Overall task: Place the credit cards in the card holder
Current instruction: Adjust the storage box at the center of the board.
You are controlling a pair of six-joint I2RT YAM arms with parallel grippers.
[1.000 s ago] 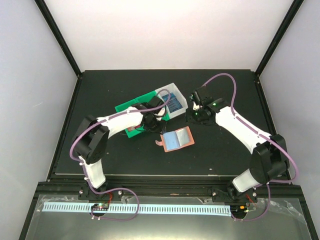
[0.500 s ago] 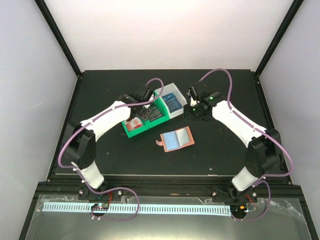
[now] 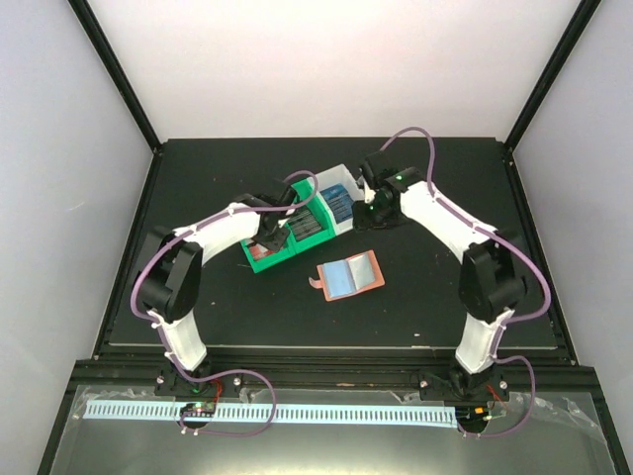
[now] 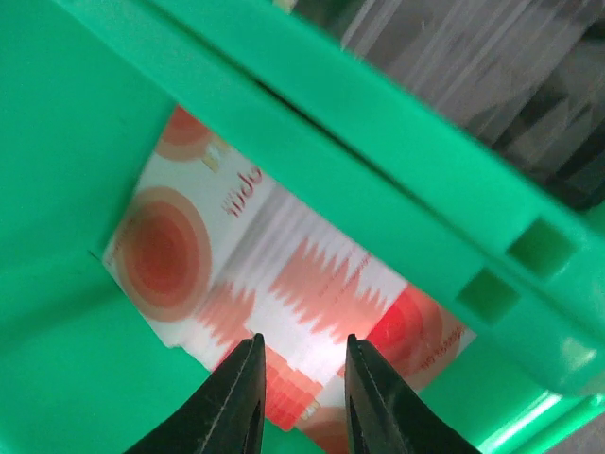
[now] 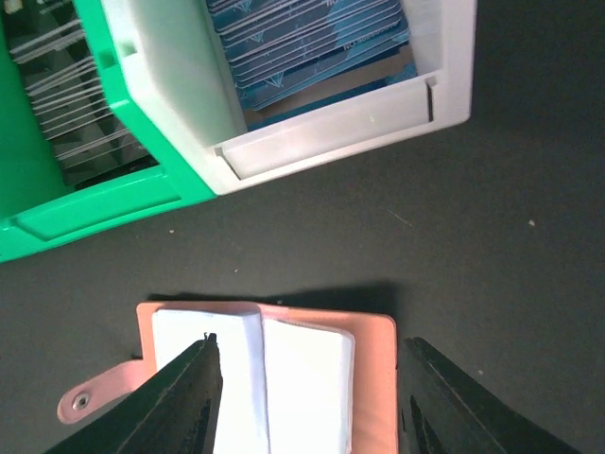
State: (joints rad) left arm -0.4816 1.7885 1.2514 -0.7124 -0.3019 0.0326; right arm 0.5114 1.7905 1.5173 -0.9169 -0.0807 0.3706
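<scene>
Several white, red-patterned plastic cards lie below the narrowly parted left gripper (image 4: 302, 342); the right gripper (image 5: 309, 345) gapes wide above the salmon folding card holder (image 5: 373, 378).

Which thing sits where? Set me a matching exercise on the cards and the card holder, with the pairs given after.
Things
1. white plastic cards with red-orange circles
2. stack of dark blue plastic cards
3. salmon-pink leather-like folding card holder

Places
A. lying open on the black table
B. in the green plastic bin
C. in the white plastic bin

Pairs: 1-B, 2-C, 3-A
</scene>
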